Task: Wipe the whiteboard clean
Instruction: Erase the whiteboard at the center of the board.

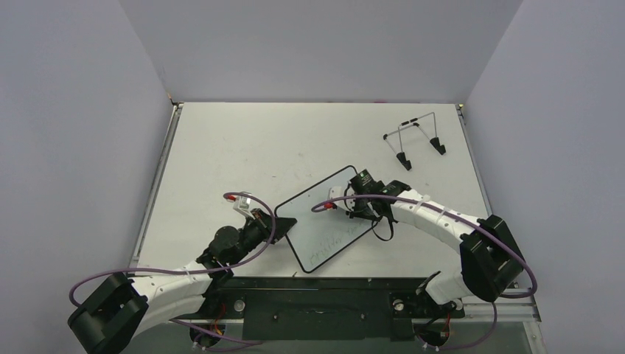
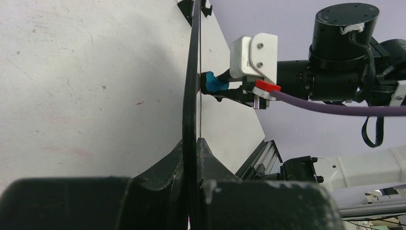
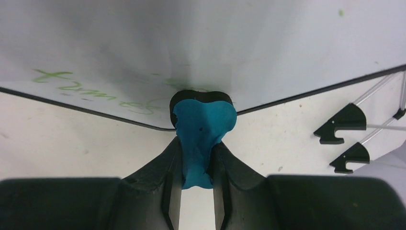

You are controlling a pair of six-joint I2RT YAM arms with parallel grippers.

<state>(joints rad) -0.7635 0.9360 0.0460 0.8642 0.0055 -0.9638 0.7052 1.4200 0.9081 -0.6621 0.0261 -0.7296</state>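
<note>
The whiteboard (image 1: 328,225) is white with a thin black rim and sits at the table's middle front. My left gripper (image 1: 286,223) is shut on its left corner. In the left wrist view the whiteboard (image 2: 191,86) shows edge-on, pinched in my left gripper (image 2: 197,146). My right gripper (image 1: 355,209) is shut on a small blue eraser (image 3: 203,122). The right gripper (image 3: 197,151) presses the eraser's head against the whiteboard (image 3: 201,43) close to its rim. Faint green handwriting (image 3: 72,79) runs along that edge, smeared near the eraser. The left wrist view shows the eraser (image 2: 216,84) touching the board's face.
A thin wire stand (image 1: 415,140) with black feet (image 3: 348,125) stands at the back right of the table (image 1: 221,147). A purple cable (image 2: 335,108) loops off the right wrist. Grey walls close in the left, back and right sides.
</note>
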